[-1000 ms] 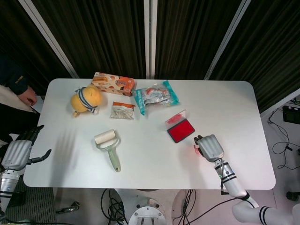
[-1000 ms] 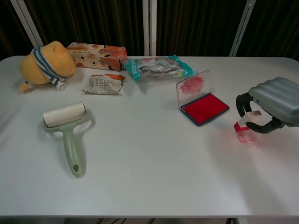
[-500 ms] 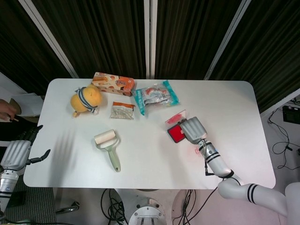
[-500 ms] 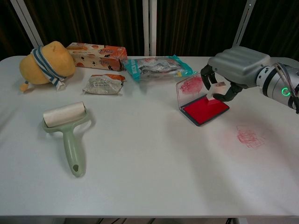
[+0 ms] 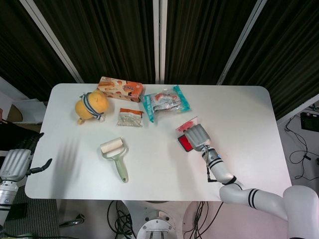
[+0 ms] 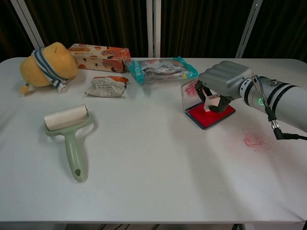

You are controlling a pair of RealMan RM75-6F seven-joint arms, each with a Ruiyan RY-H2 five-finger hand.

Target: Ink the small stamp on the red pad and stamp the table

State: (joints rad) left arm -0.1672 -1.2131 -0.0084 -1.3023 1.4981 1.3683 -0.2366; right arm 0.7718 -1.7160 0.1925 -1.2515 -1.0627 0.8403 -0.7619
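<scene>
Stamp (image 6: 211,102) pinched in the right robot hand (image 6: 221,81) has returned from the bench (image 6: 158,158) onto the red pad (image 6: 209,115) beneath, re-inking; a red print (image 6: 255,140) lies nearby.

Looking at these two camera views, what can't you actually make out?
- Head view: right hand covers the small stamp and much of the red pad.
- Chest view: whether the small stamp touches the pad's ink; fingers block it.
- Left hand: cut by the head view's edge, absent from the chest view.
</scene>
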